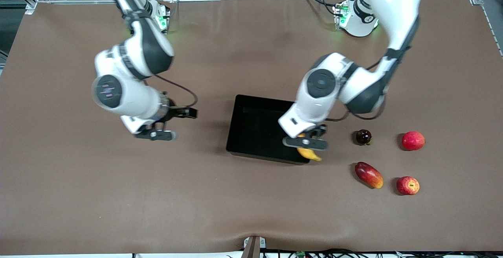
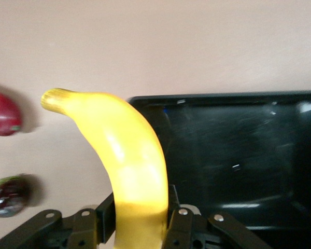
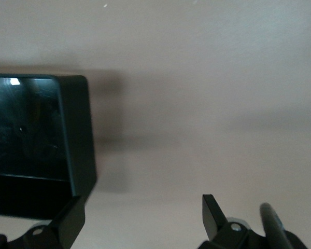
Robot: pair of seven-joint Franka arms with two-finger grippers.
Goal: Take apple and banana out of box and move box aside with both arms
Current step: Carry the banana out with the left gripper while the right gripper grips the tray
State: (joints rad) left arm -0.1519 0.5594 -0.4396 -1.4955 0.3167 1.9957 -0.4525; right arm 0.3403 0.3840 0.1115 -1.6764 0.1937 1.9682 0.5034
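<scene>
Left gripper (image 1: 305, 143) is clamped on the banana (image 1: 310, 154), lifted over the box (image 1: 251, 128) corner nearest the left arm's end. Apple (image 1: 408, 185) is already out on the table. Right gripper (image 1: 156, 134) moves wide open and empty beside the box; next, probably set the banana down by the apple.

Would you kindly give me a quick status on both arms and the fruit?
Left pincer shut on banana, over box corner. Right pincer open, moving beside box. Apple already on table. Nothing in the way.
</scene>
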